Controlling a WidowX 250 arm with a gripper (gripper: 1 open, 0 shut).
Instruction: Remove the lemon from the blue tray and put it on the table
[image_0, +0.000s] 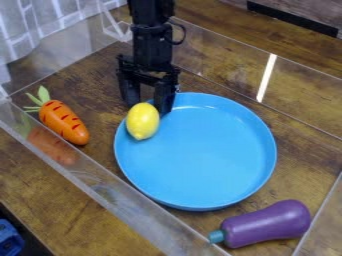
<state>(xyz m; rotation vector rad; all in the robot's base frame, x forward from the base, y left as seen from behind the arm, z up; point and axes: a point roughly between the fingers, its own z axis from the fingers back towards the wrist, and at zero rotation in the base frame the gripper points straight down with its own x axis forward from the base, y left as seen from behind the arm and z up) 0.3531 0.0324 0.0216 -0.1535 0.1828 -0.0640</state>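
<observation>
A glossy dark wood surface (301, 75) sits inside clear walls, with a carrot (62, 120) at left and an eggplant (265, 224) lower right. The lemon (142, 121) lies at the tray's (214, 160) left rim, just below the hand (147, 98), whose fingers are spread and empty.

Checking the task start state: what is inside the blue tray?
Only the lemon, at the blue tray's left rim. The rest is bare blue. The open gripper stands just behind it; nothing under the lemon shows.

Bright yellow lemon (142, 121) sits on a solid bright blue tray (214, 160). Dark brown wood-grain table (301, 90) shines with white glare streaks. Orange carrot (62, 121) shows dark ridges and a green top. Glossy purple eggplant (265, 224) has a green-grey cap. Black gripper (147, 98).
</observation>
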